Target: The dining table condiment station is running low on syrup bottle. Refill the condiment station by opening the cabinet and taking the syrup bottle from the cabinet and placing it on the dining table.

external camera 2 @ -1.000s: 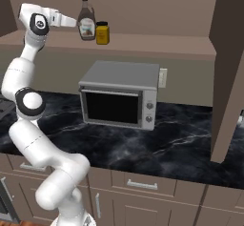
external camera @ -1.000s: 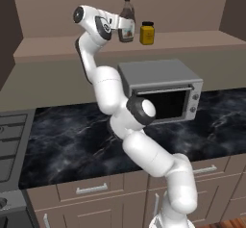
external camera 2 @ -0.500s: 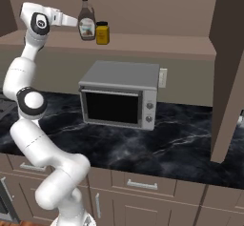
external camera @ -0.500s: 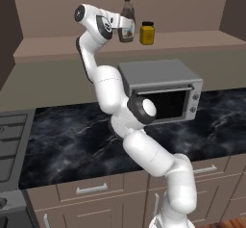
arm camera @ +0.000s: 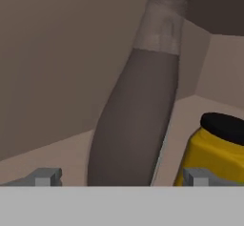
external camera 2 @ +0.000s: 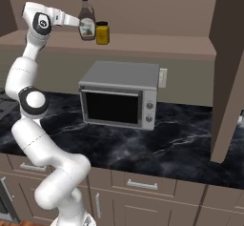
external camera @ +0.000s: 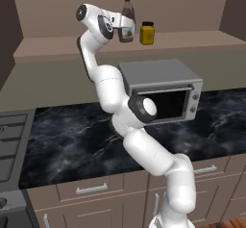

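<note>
Now my claw (arm camera: 119, 178) wide apart around syrup bottle (external camera: 127, 26) on cabinet shelf (external camera: 192, 42), next to yellow jar (external camera: 147, 33). Cabinet open. Left: squeeze, lift, carry to dining table.

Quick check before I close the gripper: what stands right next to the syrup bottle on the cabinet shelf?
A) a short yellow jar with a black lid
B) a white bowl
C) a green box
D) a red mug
A: a short yellow jar with a black lid stands just beside the syrup bottle on the cabinet shelf, and the hand view shows the pair close up.
</note>
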